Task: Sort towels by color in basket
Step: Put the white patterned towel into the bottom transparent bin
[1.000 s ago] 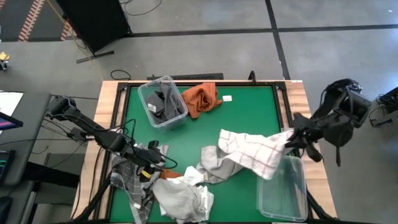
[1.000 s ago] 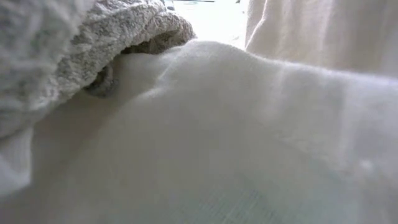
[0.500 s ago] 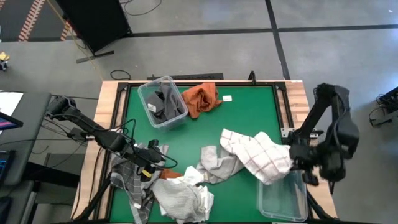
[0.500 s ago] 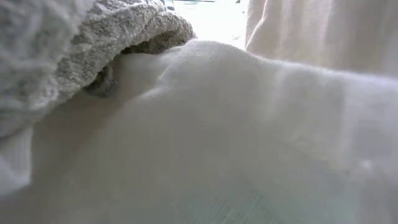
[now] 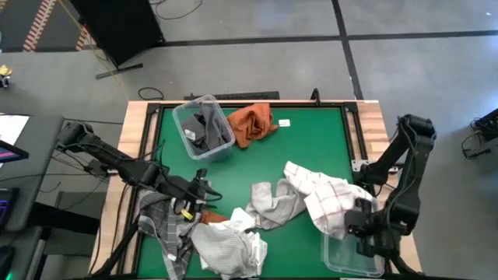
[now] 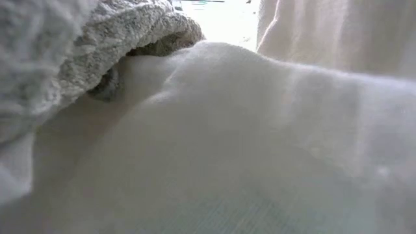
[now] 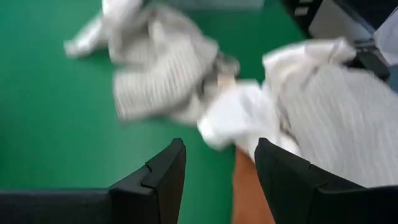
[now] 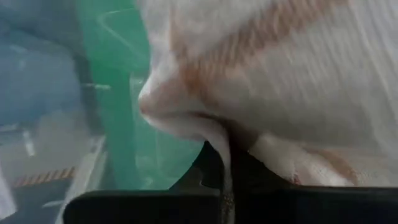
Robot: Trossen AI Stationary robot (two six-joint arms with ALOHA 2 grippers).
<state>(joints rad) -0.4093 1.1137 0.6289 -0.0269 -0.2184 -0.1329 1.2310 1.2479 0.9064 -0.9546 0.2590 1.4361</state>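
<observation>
Dragged nearer since before, the red-grid towel [image 5: 331,198] hangs pinched in the right gripper [image 5: 359,220] above the clear bin [image 5: 352,257], while the left gripper [image 5: 198,189] waits spread.

Table [image 5: 303,148]: green top, pale wooden border, dark frame rails along the edges.
Far left on top: clear bin [image 5: 204,128], dark grey towel [image 5: 205,131] inside it.
Just beside that bin: rust-orange towel [image 5: 251,124], crumpled on the green; small white tag [image 5: 284,123] a little apart from it.
Centre: light grey towel [image 5: 274,204], bunched.
Near right corner: second clear bin [image 5: 352,255], at the table's edge.
Right of centre: white towel with red grid lines [image 5: 327,198], one end on the green, the other reaching the second bin's rim.
Near left edge: plain white towel [image 5: 227,245] heaped; grey striped cloth [image 5: 165,229] beside it, draping over the border.
</observation>
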